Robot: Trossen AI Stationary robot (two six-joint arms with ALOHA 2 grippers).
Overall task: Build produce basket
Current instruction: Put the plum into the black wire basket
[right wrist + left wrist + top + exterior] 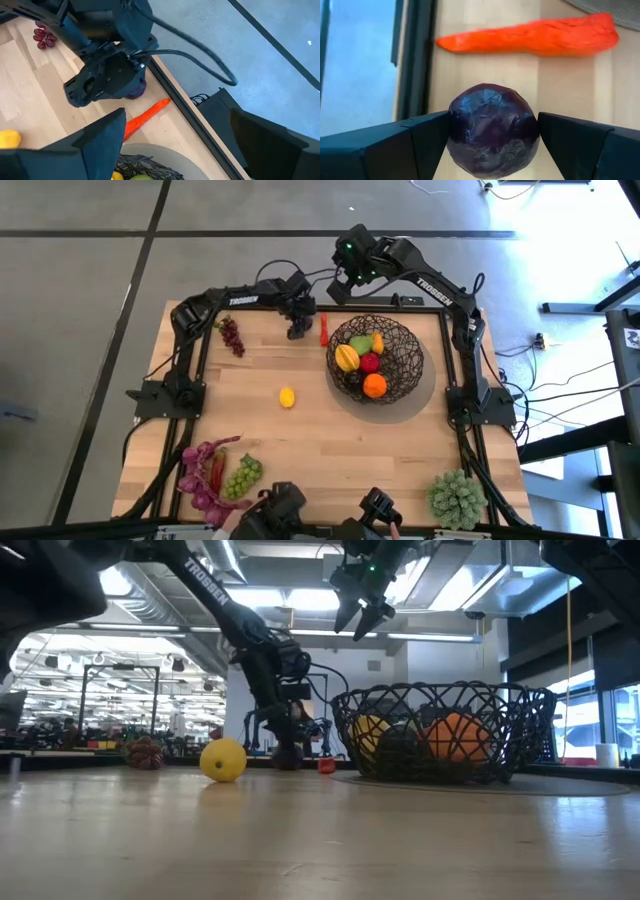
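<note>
Closed in from both sides on a dark purple ball (492, 131), the left gripper (299, 330) sits low at the far edge of the table, its fingers flush against the fruit as the left wrist view shows; whether the ball is already lifted clear of the wood I cannot tell. Just beside it lies a carrot (323, 328), between that gripper and the basket. The right gripper (362, 615) hangs high above the far rim of the basket with its jaws spread wide and nothing between them, apparently waiting. The basket (412, 358) stands toward the right side of the table, nearer the far edge than the near one, on a pale round mat (425, 395), and it already holds part of the produce: an orange (374, 386), a red apple (369, 363), a yellow fruit (346, 357), a green fruit (361, 341) and something dark beneath them. Still out on the table are a lemon (287, 397) near the middle, red grapes (232, 336) toward the far left corner, and, by the near left corner, green grapes (241, 477) lying against a string of purple onions (200, 476) with a red chilli (217, 470) among them. A spiky green plant ball (456, 496) sits at the near right corner. By my reckoning the job is roughly half done: about five pieces are in, the purple ball looks to be next, and six or so remain to be carried across.
</note>
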